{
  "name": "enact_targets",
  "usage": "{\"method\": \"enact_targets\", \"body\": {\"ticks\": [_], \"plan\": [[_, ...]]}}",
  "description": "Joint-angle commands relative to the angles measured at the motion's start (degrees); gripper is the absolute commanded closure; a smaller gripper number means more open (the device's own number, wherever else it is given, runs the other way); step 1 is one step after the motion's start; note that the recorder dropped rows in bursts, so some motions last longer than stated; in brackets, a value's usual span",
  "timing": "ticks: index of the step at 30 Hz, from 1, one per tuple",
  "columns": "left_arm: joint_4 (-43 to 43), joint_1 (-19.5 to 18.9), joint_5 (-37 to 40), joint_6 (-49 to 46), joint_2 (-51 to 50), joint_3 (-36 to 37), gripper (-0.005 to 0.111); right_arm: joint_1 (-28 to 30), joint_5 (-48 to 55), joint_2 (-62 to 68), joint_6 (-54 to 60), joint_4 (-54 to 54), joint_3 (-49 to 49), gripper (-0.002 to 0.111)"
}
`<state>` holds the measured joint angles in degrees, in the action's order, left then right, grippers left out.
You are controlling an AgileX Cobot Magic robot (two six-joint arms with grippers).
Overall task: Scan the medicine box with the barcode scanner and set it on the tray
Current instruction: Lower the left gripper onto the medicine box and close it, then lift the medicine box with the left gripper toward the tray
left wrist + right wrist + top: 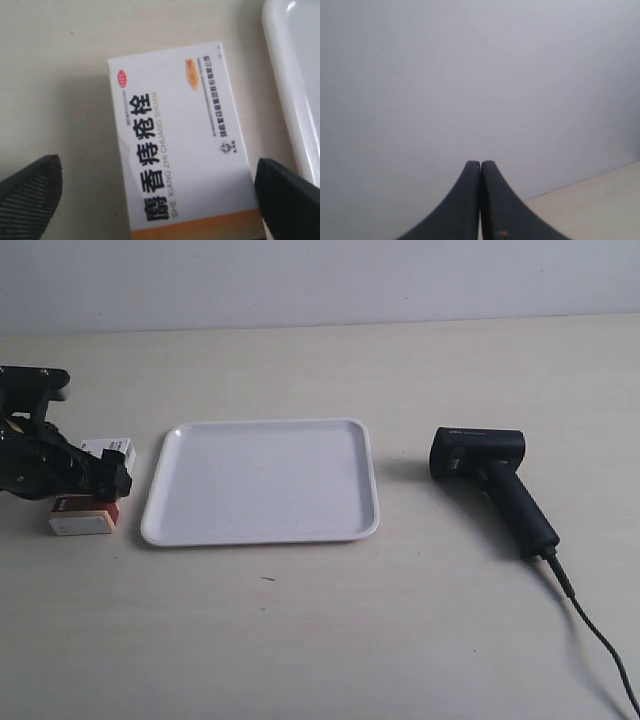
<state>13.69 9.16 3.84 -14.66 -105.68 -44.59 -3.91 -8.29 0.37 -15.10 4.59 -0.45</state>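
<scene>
The medicine box [82,522] lies flat on the table just left of the white tray [262,536]. It is a white carton with dark printed text and an orange band at one end. The arm at the exterior view's left is down over it. In the left wrist view the box [170,115] lies between the spread fingers of my open left gripper [157,167], with the tray rim [280,85] close beside it. The black barcode scanner [480,455] lies on its side to the right of the tray. My right gripper [480,165] is shut on nothing and faces a pale wall.
The scanner's thin dark cable [590,625] trails off toward the front right corner of the beige table. A pale wall runs along the table's back edge. The right arm does not show in the exterior view.
</scene>
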Motion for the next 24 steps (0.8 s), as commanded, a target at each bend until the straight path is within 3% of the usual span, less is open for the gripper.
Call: {"method": "enact_targets", "body": {"ticks": [1, 3, 7, 9, 14, 18, 24], "plan": [[0.02, 0.3, -1.43, -1.2, -1.71, -0.35, 0.002, -0.13, 0.03, -0.37, 0.08, -0.46, 0.02, 0.108], [0.02, 0.3, -1.43, -1.54, -2.35, -0.35, 0.011, -0.13, 0.03, -0.37, 0.08, -0.46, 0.02, 0.108], [0.11, 0.3, -1.43, -1.54, -2.7, -0.5, 0.08, -0.13, 0.03, -0.37, 0.08, -0.46, 0.02, 0.108], [0.11, 0.3, 0.44, -1.7, -1.91, -2.03, 0.106, -0.13, -0.18, -0.37, 0.08, -0.46, 0.02, 0.108], [0.71, 0.3, 14.12, -6.12, 2.89, -9.31, 0.107, -0.13, 3.47, 7.36, 0.06, -3.0, -4.68, 0.108], [6.78, 2.52, 18.2, -16.39, 5.59, -12.88, 0.107, -0.13, 3.69, 22.79, 0.06, -3.0, -8.24, 0.108], [25.76, 11.17, 17.43, -47.84, 5.94, -14.57, 0.107, -3.92, 5.59, 51.65, -1.01, -3.31, -16.19, 0.108]]}}
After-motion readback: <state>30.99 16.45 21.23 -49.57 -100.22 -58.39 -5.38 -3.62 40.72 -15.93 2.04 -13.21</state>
